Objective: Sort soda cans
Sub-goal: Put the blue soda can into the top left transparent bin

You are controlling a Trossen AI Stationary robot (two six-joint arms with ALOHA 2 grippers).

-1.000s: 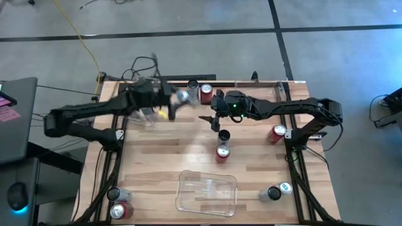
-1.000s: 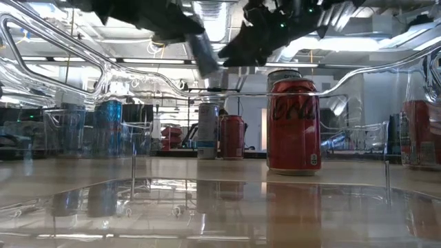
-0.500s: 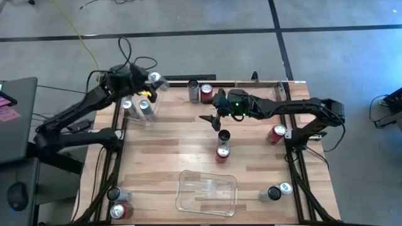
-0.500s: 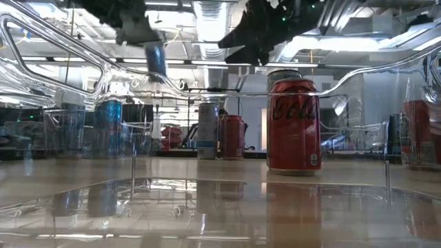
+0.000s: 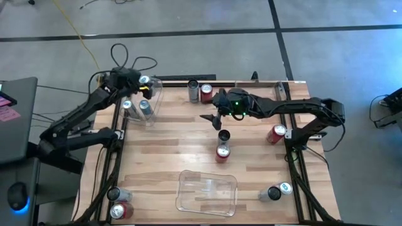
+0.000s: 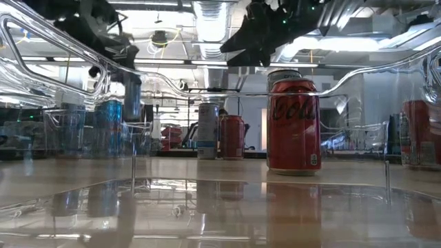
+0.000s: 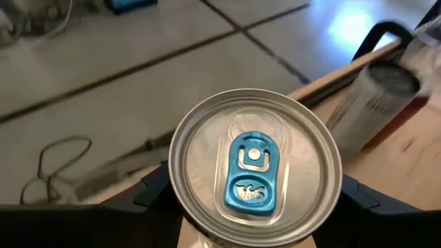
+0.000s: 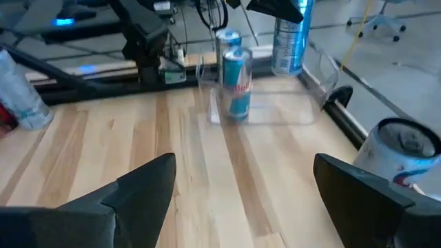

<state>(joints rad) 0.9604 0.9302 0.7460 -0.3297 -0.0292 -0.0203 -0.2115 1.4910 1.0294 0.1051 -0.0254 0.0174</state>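
Left gripper [image 5: 144,80] held a silver-blue can [image 7: 255,169], jaws clamped on it, above the clear bin [image 5: 152,107] at the table's [image 5: 163,157] far left corner, where two more cans stood. Right gripper [image 5: 212,119] hovered mid-table, jaws apart, just beyond a dark can [image 5: 223,135] and red can [image 5: 222,152].

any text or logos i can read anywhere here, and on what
"Cola" in black script, only partly readable, on the red can nearest the low camera.
Silver-blue can in the clear bin: red marking, too blurred to read.
Held can's blue tab: embossed mark, no legible words.
Other cans: too small to read.
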